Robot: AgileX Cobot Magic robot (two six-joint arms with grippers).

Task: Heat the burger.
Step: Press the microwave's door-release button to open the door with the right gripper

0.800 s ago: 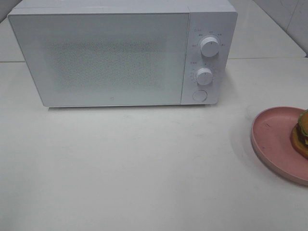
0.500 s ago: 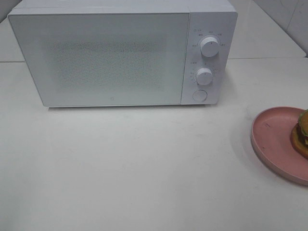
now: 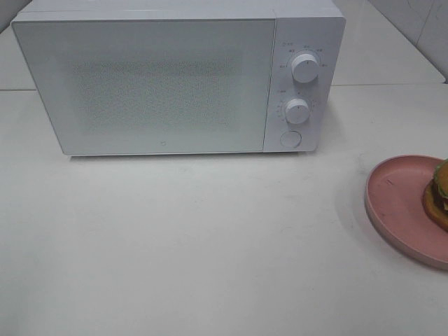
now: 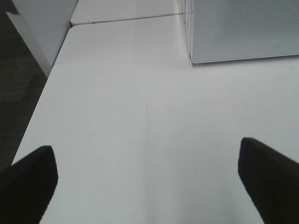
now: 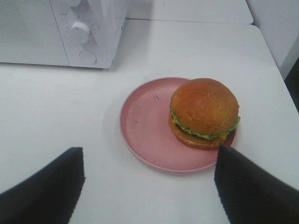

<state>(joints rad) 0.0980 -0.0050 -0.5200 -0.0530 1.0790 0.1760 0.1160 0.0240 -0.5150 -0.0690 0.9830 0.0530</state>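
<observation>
1 burger [image 5: 204, 113], 1 plate [image 5: 145, 128], 1 microwave [image 3: 154, 84]; L end effector [image 4: 148, 179], R end effector [image 5: 148, 186] wide.

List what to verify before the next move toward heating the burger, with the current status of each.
1. Loading access: microwave door is shut: not ok.
2. Cavity free: cannot tell, the door hides it.
3. Load: burger sits whole on the pink plate: ok.
4. Grasp readiness: right hand open, empty, burger in its view: ok.
5. Other arm: left hand open, empty: ok.
</observation>
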